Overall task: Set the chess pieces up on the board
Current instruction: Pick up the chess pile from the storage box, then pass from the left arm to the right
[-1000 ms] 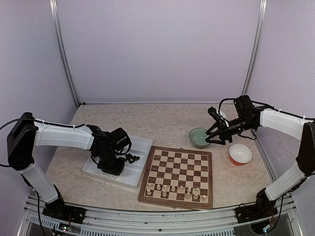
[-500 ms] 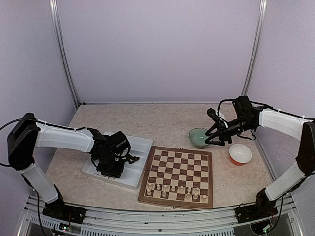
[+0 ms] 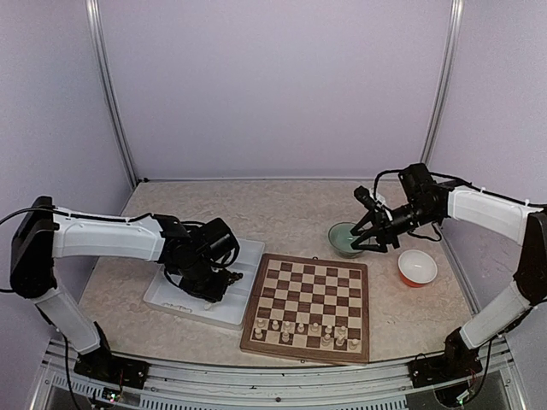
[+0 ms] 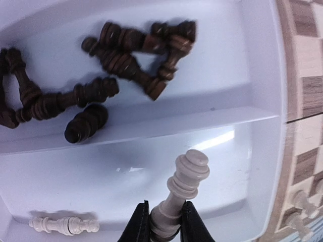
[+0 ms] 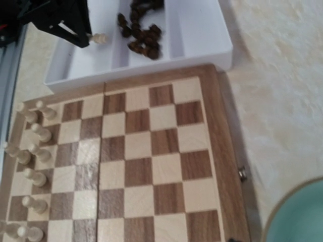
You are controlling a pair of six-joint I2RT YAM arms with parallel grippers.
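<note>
My left gripper [image 4: 164,229] is shut on the base of a cream-white chess piece [image 4: 185,179] and holds it tilted above the white tray's [image 4: 252,75] near compartment. In the top view this gripper [image 3: 224,275] is over the tray's right side, beside the board [image 3: 312,286]. Several dark pieces [image 4: 126,55] lie in the tray's far compartment, and one white piece [image 4: 63,224] lies in the near one. Several white pieces [image 3: 308,329] stand on the board's two near rows. My right gripper [image 3: 367,242] is open and empty, above the teal bowl [image 3: 342,239].
An orange bowl [image 3: 417,267] sits right of the board, nearer the camera than the teal one and to its right. The tray [image 3: 231,312] touches the board's left edge. The right wrist view shows the board [image 5: 151,166], its latch [image 5: 244,174] and the teal bowl's rim [image 5: 303,217].
My left gripper has risen from the tray and shifted right toward the board with the white piece in it. My right gripper has edged slightly left over the teal bowl.
</note>
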